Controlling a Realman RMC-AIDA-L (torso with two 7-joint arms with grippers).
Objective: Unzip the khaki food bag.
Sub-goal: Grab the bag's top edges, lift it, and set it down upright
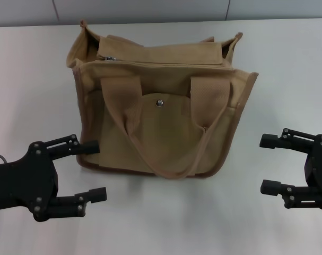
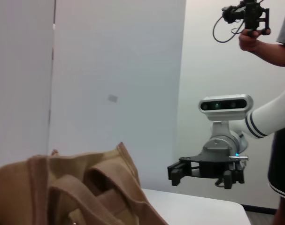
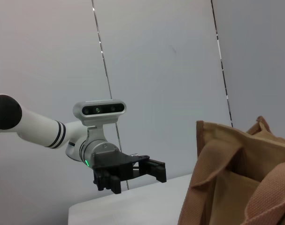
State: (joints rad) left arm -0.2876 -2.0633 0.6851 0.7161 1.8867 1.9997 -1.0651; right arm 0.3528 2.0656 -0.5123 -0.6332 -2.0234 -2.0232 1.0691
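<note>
White table (image 1: 33, 79) seen under everything. Khaki food bag (image 1: 161, 122) stood upright at centre, toward far side, front pocket faced near. Zipper along top judged closed, metal pull (image 1: 110, 58) seen at far-left end; unzipping judged not begun, whole job left. Left gripper (image 1: 94, 170) held low at near left, jaws spread wide, nothing held, upper fingertip just beside bag's lower-left corner. Right gripper (image 1: 269, 163) at near right, spread wide, empty, apart from bag.
</note>
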